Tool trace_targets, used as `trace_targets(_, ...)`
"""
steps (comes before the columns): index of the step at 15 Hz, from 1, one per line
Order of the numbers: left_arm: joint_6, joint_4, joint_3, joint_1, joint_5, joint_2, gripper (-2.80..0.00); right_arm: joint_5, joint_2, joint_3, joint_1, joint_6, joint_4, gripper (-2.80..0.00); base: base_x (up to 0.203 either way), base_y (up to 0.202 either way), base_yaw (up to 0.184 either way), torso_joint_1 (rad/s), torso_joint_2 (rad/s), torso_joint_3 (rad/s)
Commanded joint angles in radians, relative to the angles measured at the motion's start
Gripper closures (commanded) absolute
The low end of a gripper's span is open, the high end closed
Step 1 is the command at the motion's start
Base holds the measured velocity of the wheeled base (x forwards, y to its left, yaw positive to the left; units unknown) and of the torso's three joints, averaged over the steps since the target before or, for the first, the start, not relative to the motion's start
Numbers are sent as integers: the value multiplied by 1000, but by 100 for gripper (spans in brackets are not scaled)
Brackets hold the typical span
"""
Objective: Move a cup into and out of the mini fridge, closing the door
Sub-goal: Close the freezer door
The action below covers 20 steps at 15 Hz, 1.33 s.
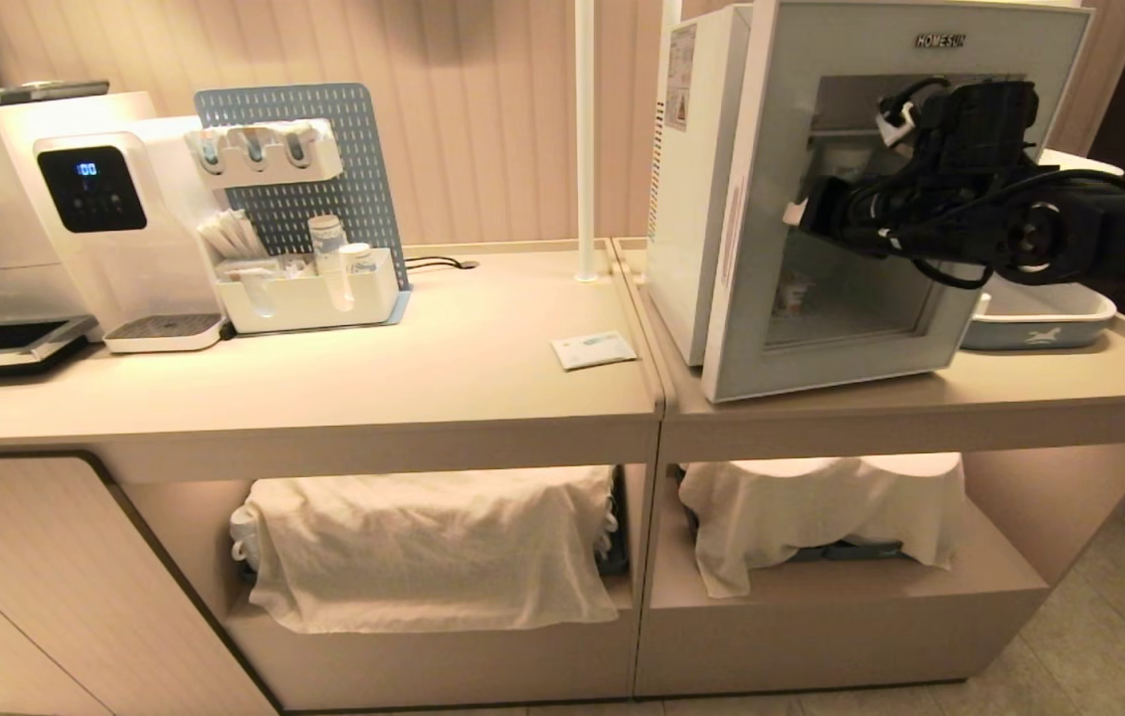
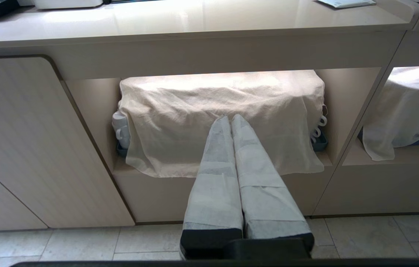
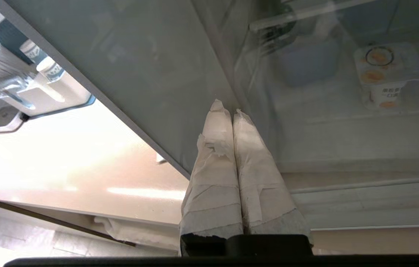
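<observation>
From the head view, the mini fridge [image 1: 696, 189] stands on the right-hand section of the counter [image 1: 423, 388], its door [image 1: 880, 199] swung part-way so that a gap shows along the left edge between the white frame and the cabinet. The right arm reaches in from the right across the glass, and the right gripper [image 1: 801, 214] sits at the left part of the pane, though this view does not show how its fingers stand. The right wrist view settles that: the right gripper [image 3: 228, 111] has its two tape-wrapped fingers [image 3: 215, 148] pressed together with nothing between them, their tips close against the door's glass near the inner edge of the frame; whether they touch it cannot be told. Only in that view is the cup [image 3: 385, 76] plain, sitting upright on the fridge floor behind the glass, orange fruit marks on its side; in the head view it is a faint shape low inside the fridge. The left wrist view shows what neither other picture does: the left gripper [image 2: 230, 120], also closed and empty, hangs low in front of the open shelf under the counter, pointing at a white cloth [image 2: 202, 111] draped over stacked mugs. The head view also takes in the water dispenser [image 1: 104, 199], a blue pegboard [image 1: 323, 169] and a small packet [image 1: 594, 349] lying on the counter.
</observation>
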Motion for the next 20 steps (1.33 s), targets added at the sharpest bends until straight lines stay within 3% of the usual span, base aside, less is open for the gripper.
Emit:
trace_targets(1,0,0,0,0,0,0,0,2,12,0,1,-5,-2,0,0,0,0,0,0,0)
trace_targets(4,0,0,0,0,0,0,0,-8,43,-23,1,-28,-4,0,0,0,0,0,0,0)
trace_targets(8,0,0,0,0,0,0,0,-12,84,-40,0,-122,-79,0,0,0,0,0,0,0)
trace_targets(20,0,0,0,0,0,1,0,-12,139,-44,-1,-136,-122,0,0,0,0,0,0,0)
